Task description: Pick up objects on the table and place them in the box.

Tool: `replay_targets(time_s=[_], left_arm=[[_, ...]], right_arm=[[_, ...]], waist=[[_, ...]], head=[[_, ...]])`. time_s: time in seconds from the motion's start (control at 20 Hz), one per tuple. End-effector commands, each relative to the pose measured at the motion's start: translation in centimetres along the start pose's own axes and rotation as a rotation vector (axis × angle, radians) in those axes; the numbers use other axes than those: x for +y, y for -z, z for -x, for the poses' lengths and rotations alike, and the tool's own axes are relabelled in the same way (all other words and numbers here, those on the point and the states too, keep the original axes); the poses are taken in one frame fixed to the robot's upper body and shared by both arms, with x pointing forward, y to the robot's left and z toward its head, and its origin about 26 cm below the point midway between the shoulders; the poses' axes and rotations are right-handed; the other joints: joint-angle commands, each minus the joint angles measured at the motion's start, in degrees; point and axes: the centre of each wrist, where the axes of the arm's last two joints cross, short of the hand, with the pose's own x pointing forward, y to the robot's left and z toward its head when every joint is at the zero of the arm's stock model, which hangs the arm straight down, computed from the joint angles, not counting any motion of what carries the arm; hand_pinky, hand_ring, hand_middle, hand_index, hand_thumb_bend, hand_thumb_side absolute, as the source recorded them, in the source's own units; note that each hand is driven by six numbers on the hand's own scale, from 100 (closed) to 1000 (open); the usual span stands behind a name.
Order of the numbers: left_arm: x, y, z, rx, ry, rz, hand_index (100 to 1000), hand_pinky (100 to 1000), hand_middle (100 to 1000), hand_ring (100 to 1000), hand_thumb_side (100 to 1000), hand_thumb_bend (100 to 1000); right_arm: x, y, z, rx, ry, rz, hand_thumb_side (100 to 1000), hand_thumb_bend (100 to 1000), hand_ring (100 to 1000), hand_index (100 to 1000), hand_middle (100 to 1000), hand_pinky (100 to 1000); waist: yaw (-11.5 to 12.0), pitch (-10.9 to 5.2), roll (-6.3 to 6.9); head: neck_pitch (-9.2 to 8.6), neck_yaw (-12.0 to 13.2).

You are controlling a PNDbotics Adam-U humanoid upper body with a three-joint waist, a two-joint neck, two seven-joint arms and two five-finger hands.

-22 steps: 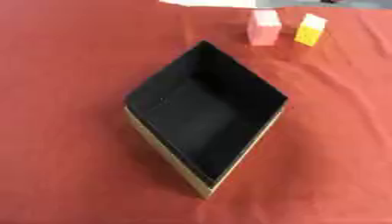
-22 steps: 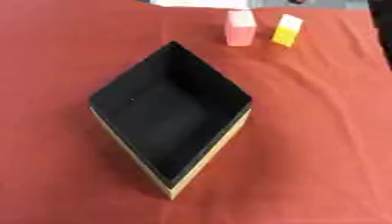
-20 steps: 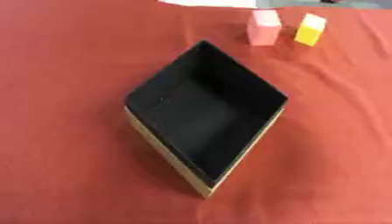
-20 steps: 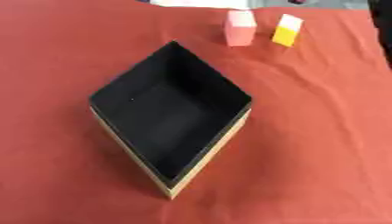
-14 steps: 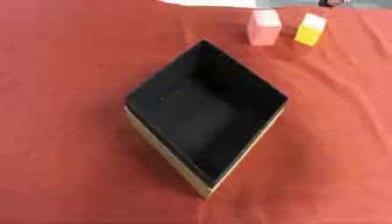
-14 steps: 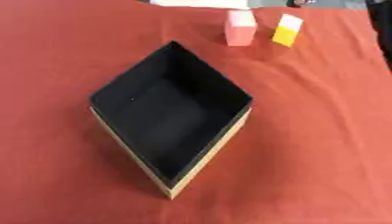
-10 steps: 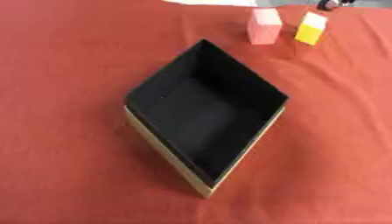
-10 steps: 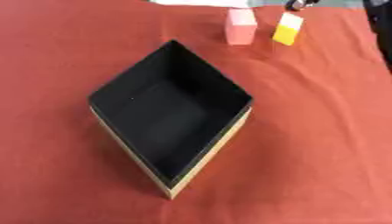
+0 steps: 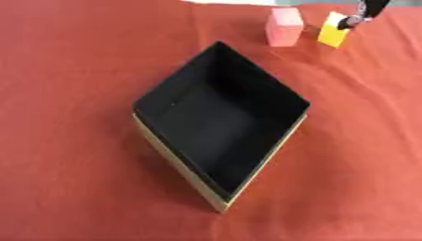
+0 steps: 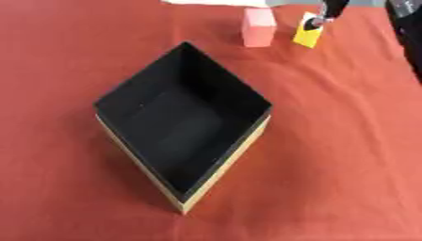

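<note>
A red cloth (image 9: 74, 70) covers the table — a pale strip (image 10: 214, 3) shows at the far edge.

Two head-mounted eyes, both looking steeply down onto the red cloth-covered table (image 9: 74, 56), facing away from the robot. Both frame the black-lined cardboard box (image 9: 221, 117) set cornerwise at centre, close below. Shared far strip: pink block (image 9: 284, 27), yellow block (image 9: 334, 32). Right eye sits slightly rightward; box (image 10: 183, 113) appears further left there, with dark edge at right border.
</note>
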Motion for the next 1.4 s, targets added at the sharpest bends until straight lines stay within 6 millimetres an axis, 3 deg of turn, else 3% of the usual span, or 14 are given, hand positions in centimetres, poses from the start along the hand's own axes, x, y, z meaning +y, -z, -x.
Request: replay_targets(time_s=[0.05,0.45,0.75,1.15,1.4], left_arm=[[-0.2,0.5,-0.6,-0.029,-0.012,0.009,853,577,669,745,814,218],[-0.2,0.6,-0.6,-0.032,-0.016,0.012,853,578,670,746,813,218],[-0.2,0.8,-0.7,-0.039,-0.014,0.017,853,577,670,746,812,216],[-0.1,1.2,-0.8,-0.058,-0.007,0.027,853,575,671,747,811,209],[0.0,1.3,-0.9,-0.064,0.001,0.030,854,574,671,747,812,207]], right_arm=[[-1.1,-1.4,0.6,0.028,-0.044,0.024,175,533,1000,964,997,962],[-1.3,-1.0,0.0,0.008,-0.070,0.023,181,556,1000,975,996,962],[-1.8,-1.0,-0.5,-0.001,-0.071,0.038,181,550,1000,977,992,961],[-3.4,-0.9,-2.3,-0.044,-0.091,0.086,182,524,995,975,982,959],[-3.9,-0.7,-2.9,-0.052,-0.103,0.093,186,522,995,976,983,958]], waist=[[-0.07,-0.95,0.22],[0.05,-0.78,0.30],[0.27,-0.37,0.40],[0.66,0.70,0.80],[0.71,1.29,0.92]], head=[[0.31,-0.20],[-0.21,-0.49],[-1.90,-0.75],[-5.97,-3.40],[-6.64,-3.66]])
